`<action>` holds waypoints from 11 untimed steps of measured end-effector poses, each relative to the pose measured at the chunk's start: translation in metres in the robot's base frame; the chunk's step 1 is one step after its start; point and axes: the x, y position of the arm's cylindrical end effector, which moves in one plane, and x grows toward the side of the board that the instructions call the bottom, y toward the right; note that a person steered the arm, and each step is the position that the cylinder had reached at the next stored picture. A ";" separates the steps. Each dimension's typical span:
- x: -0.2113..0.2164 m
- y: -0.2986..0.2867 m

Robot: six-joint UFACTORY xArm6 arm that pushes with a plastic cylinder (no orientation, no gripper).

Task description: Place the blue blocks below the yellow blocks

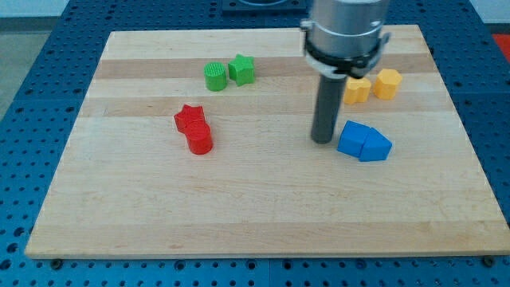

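My tip [323, 140] rested on the wooden board [255, 215], right of centre, with the dark rod rising straight up into the grey arm housing at the view's top. The rod had no jaws and held nothing; its lower end stood just to the left of the blue blocks, very near them, though whether it touched them could not be made out. The two blue blocks lay pressed together: a blue cube on the left and a blue wedge-like block [376, 147] on the right. Directly above them, toward the view's top, sat the two yellow blocks: a yellow block [356, 90] partly hidden behind the rod and a yellow hexagonal block [388, 83] just beside it on the right. Well apart, toward the view's left, a red star block [190, 118] touched a red cylinder [199, 139] below it. Near the top edge a green cylinder [215, 76] stood just beside a green star block [242, 69].
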 end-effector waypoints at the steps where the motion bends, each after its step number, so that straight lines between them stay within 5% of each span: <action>1: 0.041 -0.028; 3: 0.061 0.042; 5: -0.013 0.063; 9: 0.048 0.078; 11: 0.057 0.137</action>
